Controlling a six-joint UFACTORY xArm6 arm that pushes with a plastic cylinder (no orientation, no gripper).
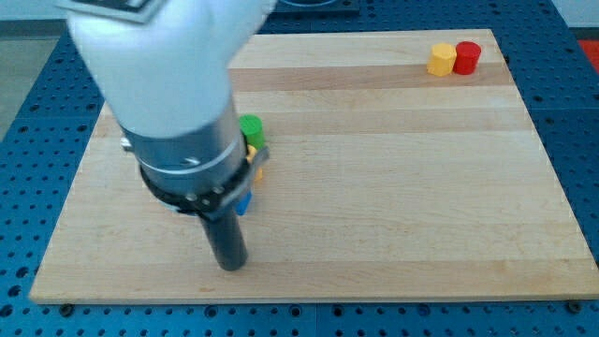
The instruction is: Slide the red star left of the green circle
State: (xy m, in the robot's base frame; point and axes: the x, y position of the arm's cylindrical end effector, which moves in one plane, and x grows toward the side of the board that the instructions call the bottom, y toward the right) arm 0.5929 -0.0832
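Note:
A green block (251,128), probably the green circle, peeks out from behind the arm's right edge at the board's left middle. No red star shows; the arm's wide body hides the board's left part. My tip (230,266) rests on the board near the view's bottom, below the green block. Slivers of a yellow block (256,153) and a blue block (245,202) show between the green block and the tip, against the arm's right side; their shapes are hidden.
A yellow block (441,59) and a red rounded block (467,57) touch side by side near the wooden board's (393,187) top right corner. A blue perforated table surrounds the board.

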